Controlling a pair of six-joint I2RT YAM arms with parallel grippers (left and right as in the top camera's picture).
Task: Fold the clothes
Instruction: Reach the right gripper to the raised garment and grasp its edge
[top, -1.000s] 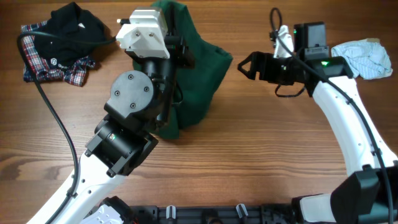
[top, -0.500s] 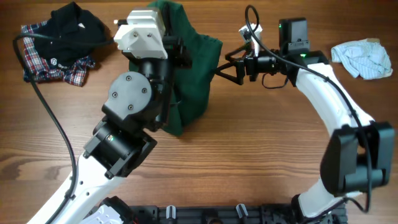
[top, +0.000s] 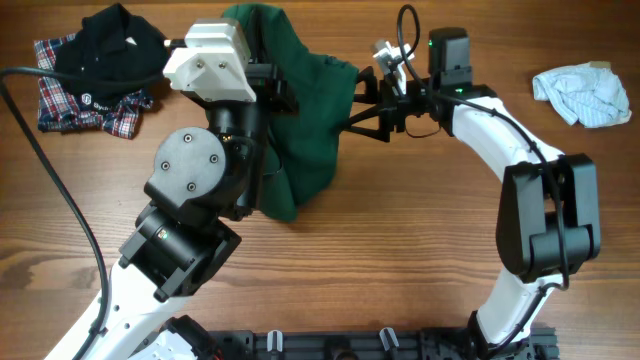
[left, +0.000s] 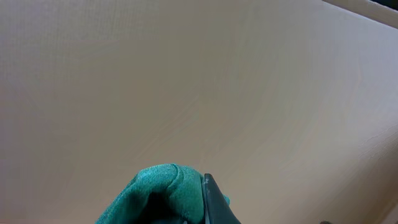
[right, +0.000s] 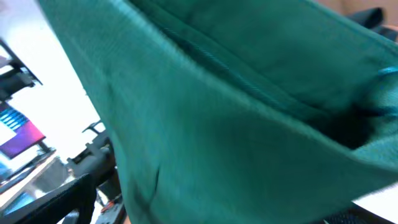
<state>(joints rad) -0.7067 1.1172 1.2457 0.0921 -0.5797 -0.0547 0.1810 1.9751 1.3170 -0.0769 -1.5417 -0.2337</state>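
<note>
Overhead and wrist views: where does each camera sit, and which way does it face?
Overhead: above the table, facing down; left arm and right arm show.
Left wrist: on the left arm, facing a blank pale surface; one finger shows.
Right wrist: on the right arm, close to the green garment; fingers unclear.
Shared: all three show the garment.

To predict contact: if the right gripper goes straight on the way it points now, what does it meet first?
The dark green garment: the right gripper, jaws open, points at its edge, and green fabric fills its camera. Depth is unclear.
</note>
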